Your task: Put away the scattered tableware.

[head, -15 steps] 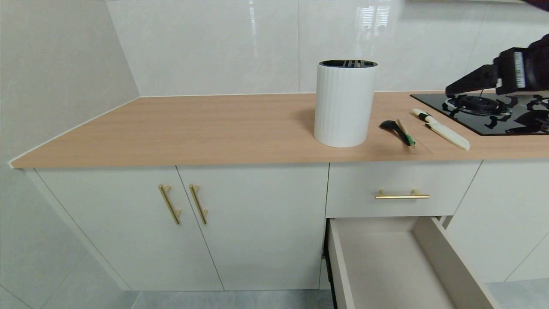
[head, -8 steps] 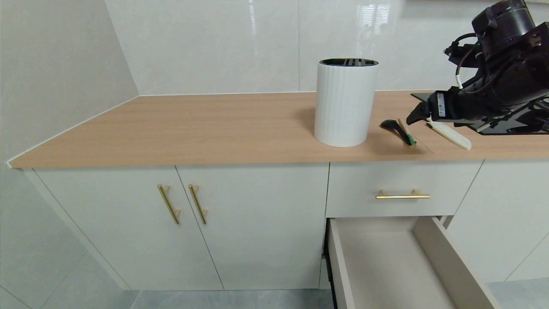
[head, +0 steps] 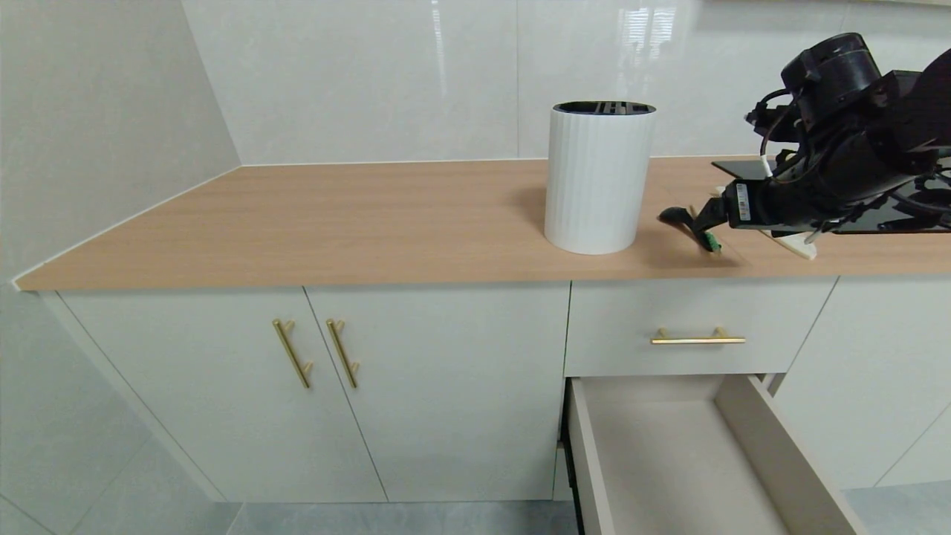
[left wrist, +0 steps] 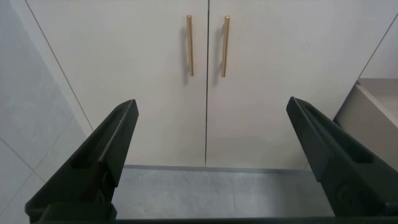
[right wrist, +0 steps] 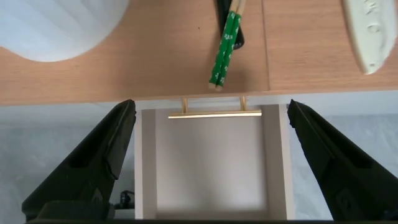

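1. The chopsticks are lying untouched near the worktop's front edge, beside the black spoon.
2. The right hand, jaws spread wide, is lowering toward them.
3. A grasp is probably being prepared.

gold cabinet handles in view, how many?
3. Left door handle and right door handle, side by side under the counter; drawer handle on the closed drawer. The open drawer below may have one out of frame.
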Motion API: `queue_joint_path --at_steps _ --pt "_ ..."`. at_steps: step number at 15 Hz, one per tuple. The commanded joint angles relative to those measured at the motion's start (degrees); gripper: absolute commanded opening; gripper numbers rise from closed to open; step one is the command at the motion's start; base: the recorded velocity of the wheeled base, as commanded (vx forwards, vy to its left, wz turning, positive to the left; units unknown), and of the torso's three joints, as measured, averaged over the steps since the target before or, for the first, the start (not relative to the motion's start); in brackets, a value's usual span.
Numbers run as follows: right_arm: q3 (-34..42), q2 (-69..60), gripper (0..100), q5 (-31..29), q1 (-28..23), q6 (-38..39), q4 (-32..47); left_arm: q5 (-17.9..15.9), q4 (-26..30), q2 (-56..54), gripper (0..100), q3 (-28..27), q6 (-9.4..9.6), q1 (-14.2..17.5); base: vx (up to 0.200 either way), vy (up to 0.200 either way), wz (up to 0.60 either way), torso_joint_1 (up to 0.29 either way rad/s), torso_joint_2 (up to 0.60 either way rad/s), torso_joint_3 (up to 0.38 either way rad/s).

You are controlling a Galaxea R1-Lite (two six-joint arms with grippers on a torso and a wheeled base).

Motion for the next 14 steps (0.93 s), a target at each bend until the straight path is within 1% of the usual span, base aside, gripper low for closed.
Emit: queue_joint_path --at_steps 1,4,7,8,10,12,14 --pt "-0.08 1.26 100 0.03 0.03 0.08 -0.24 0.01 -0.02 0.07 100 0.00 -0.08 0.01 0.000 0.000 0.00 0.000 0.00 0.000" --pt "-0.15 2.67 100 -0.93 -0.23 2.10 -1.39 0.01 -0.02 0.07 100 0.00 -0.08 0.01 0.000 0.000 0.00 0.000 0.00 0.000" --pt "-0.08 3.81 100 -2.95 -0.41 2.46 -2.09 0.01 -0.02 0.07 100 0.00 0.01 0.01 0.000 0.000 0.00 0.000 0.00 0.000" --pt "-0.08 4.60 100 -4.45 -0.41 2.46 -2.09 0.01 -0.02 0.07 100 0.00 0.01 0.01 0.000 0.000 0.00 0.000 0.00 0.000" --pt "-0.15 5.31 100 -4.54 -0.49 2.46 -2.79 0.01 -0.02 0.07 100 0.00 -0.08 0.01 0.000 0.000 0.00 0.000 0.00 0.000" --pt "-0.15 6.54 100 -4.62 -1.64 2.37 -5.34 0.01 -0.02 0.07 100 0.00 0.01 0.01 0.000 0.000 0.00 0.000 0.00 0.000" --pt "-0.15 7.06 100 -4.62 -2.16 2.46 -5.60 0.01 -0.02 0.07 100 0.00 -0.08 0.01 0.000 0.000 0.00 0.000 0.00 0.000"
